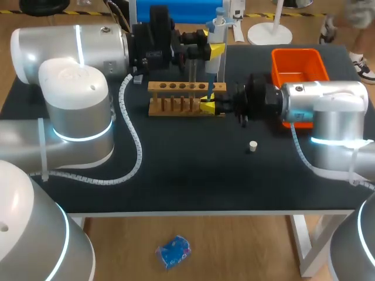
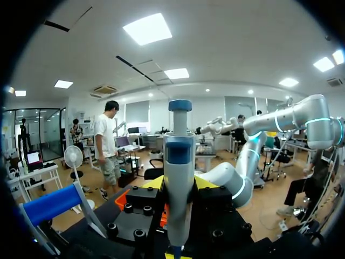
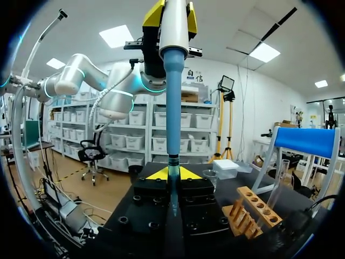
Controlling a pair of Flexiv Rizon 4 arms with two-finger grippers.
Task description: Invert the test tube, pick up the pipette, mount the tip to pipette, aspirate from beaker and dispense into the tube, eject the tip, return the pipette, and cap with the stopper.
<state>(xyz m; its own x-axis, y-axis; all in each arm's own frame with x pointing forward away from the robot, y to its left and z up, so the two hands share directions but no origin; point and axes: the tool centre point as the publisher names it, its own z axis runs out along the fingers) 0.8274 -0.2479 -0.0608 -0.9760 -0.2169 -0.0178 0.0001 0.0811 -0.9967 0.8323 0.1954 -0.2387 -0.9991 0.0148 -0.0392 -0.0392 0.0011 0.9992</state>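
Pipette (image 2: 178, 178) stands upright in the left gripper (image 2: 179, 186), whose yellow-tipped fingers (image 2: 153, 183) press its pale body from both sides. Its blue plunger cap is uppermost, and below that is a darker blue panel whose print is too small to make out.

From the head camera the left gripper (image 1: 215, 51) hangs over the far end of the wooden test tube rack (image 1: 176, 88). The pipette's blue shaft runs down from there to the right gripper (image 1: 208, 106), which is level with the rack's right end.

Seen from the right wrist, that shaft comes straight down into the right gripper (image 3: 173, 174). Its fingers are drawn narrow around a slim pipette tip (image 3: 173, 186) directly under the shaft's end.

A clear test tube (image 3: 278, 181) stands in the rack (image 3: 253, 208) beside that gripper. A small clear beaker (image 3: 210, 178) sits ahead of it on the black table (image 1: 176, 170).

The pale stopper (image 1: 253, 146) lies alone on the table, near the right arm and well apart from the rack. An orange bin (image 1: 299, 70) sits at the far right corner, partly covered by that arm.
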